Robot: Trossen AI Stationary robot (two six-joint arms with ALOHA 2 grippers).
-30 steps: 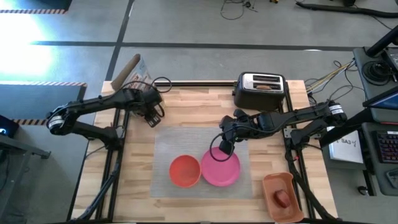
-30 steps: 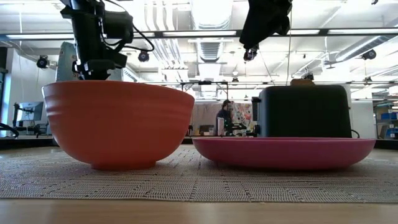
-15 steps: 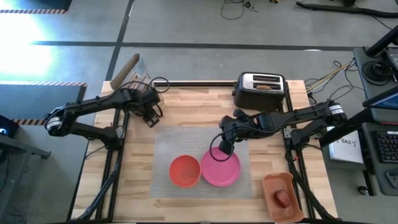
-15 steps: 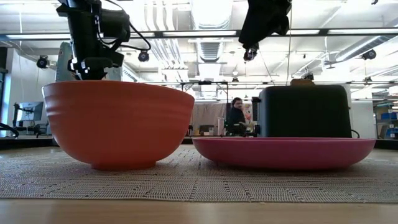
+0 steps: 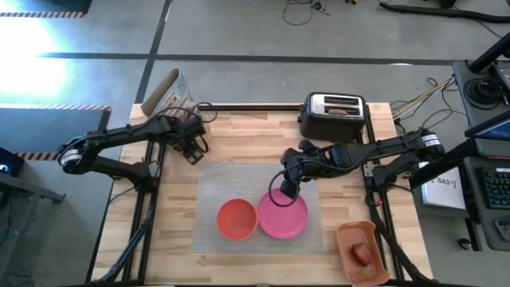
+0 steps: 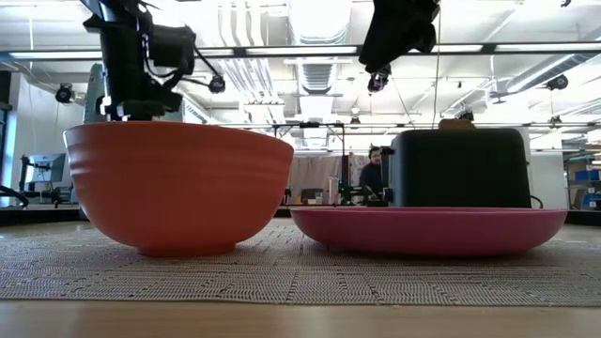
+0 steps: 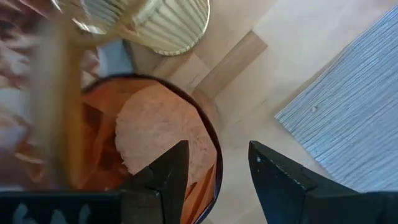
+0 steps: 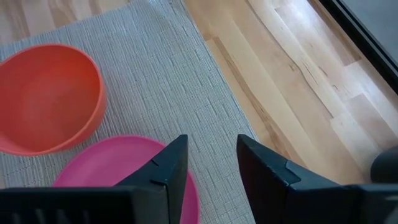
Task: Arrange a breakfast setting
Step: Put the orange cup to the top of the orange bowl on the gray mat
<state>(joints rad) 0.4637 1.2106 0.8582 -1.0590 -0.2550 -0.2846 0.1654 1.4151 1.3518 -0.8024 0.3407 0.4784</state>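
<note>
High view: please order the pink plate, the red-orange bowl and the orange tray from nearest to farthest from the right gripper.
Measured from the right gripper, above the mat:
1. Pink plate: directly below the gripper, at the plate's far edge.
2. Red-orange bowl: on the mat, touching the plate on its left-arm side.
3. Orange tray: at the table's near right corner, holding the apple.

I see a light wooden plank bench (image 5: 239, 143) on a black metal frame. A black-and-chrome toaster (image 5: 335, 114) stands at its far edge, right of centre. An orange rectangular tray (image 5: 360, 252) sits at the near right corner. Black cables (image 5: 414, 100) trail over the grey floor beyond. Across the room behind, I can make out a person (image 6: 375, 173) partly hidden by the toaster.
</note>
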